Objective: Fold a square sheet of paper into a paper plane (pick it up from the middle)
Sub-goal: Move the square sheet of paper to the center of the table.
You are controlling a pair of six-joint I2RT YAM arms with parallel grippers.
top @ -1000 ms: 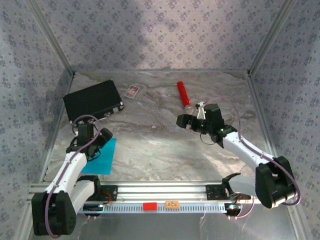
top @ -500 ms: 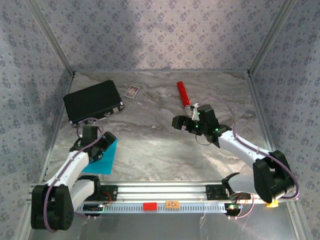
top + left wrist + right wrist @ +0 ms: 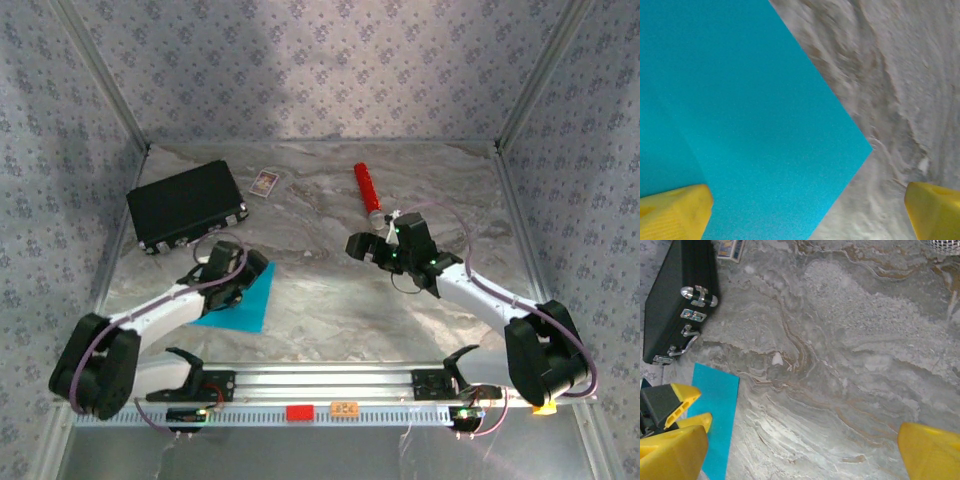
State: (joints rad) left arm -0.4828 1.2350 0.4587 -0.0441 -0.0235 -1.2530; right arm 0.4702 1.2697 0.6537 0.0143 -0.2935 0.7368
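Note:
The square sheet of paper [image 3: 240,305] is bright cyan and lies flat on the marble table [image 3: 320,290], left of centre. My left gripper [image 3: 242,275] is low over its far edge. In the left wrist view the sheet [image 3: 740,110] spreads under the open gripper [image 3: 805,215], one yellow fingertip [image 3: 672,212] over the paper and the other over bare table. My right gripper [image 3: 358,245] hangs open above the table's middle, pointing left. Its wrist view shows the open gripper [image 3: 802,455] over bare marble, with a strip of the sheet [image 3: 715,415] at the left.
A black rectangular case [image 3: 187,205] lies at the back left, a small white card [image 3: 264,183] beside it. A red cylinder [image 3: 367,190] lies at the back, just behind the right gripper. Patterned walls enclose the table on three sides.
My left arm has swung right and stretched out low. The cyan sheet now lies further right and turned. The right gripper has barely moved.

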